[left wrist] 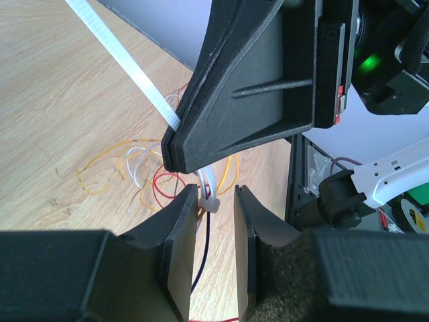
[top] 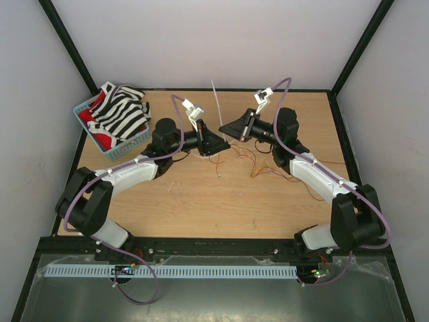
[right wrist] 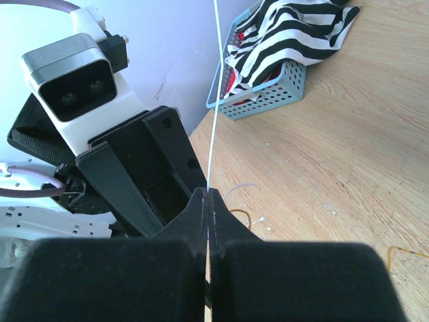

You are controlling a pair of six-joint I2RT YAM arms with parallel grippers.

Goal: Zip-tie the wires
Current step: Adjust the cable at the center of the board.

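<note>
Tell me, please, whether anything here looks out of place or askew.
The striped cloth spills over the rim of the blue basket at the far left corner of the table. The wires are gathered in the zip tie's loop, their ends trailing loose. Nothing looks damaged.

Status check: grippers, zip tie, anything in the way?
Right gripper shut on zip tie, strip pointing up. Left gripper open at tie's head; wires in tie's loop. Basket off at corner, not in the way.
</note>
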